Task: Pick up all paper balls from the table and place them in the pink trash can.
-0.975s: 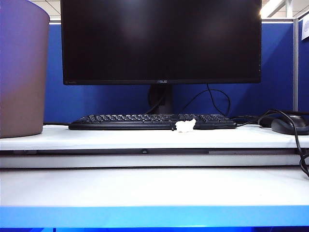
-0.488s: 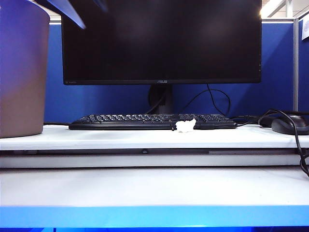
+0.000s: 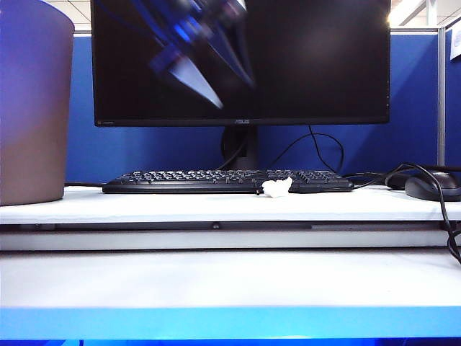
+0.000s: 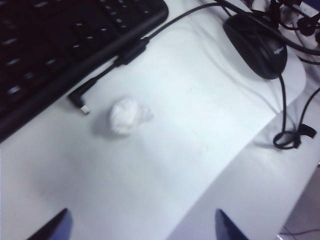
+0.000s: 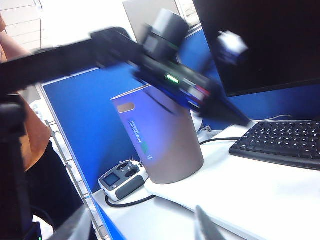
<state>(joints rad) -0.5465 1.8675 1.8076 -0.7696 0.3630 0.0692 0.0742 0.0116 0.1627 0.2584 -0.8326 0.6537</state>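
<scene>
Left tool (image 3: 191, 76), blurred in the exterior view, hangs high in front of the dark monitor (image 3: 310, 65), between the pink trash can (image 3: 32, 108) and the one paper ball (image 3: 276, 187) in view; its jaws stand wide apart with nothing between them, the two fingertips (image 4: 50, 227) framing bare tabletop (image 4: 190, 150) in its wrist view. That wrist camera looks down on the white paper ball (image 4: 127, 115), which lies on the tabletop just beside the front edge of the keyboard (image 4: 65, 45) and a loose cable plug (image 4: 80, 102), well apart from the mouse (image 4: 257, 45). The wide, empty jaws suit an approach from above: the ball is soft and irregular, and a broad opening tolerates a slightly off-centre descent. Its closeness to the keyboard and the plug is the likely hazard.

Right tool (image 5: 145, 225) is held above tabletop height at the side, apart from the work; only its two finger ends show, separated, with nothing seen between them, though how far they are parted cannot be judged. Its camera faces the pink trash can (image 5: 165, 140), standing upright at the tabletop's left end with an open mouth, placed to receive a drop from above. A handheld controller (image 5: 122, 180) lies beside the can's base.
</scene>
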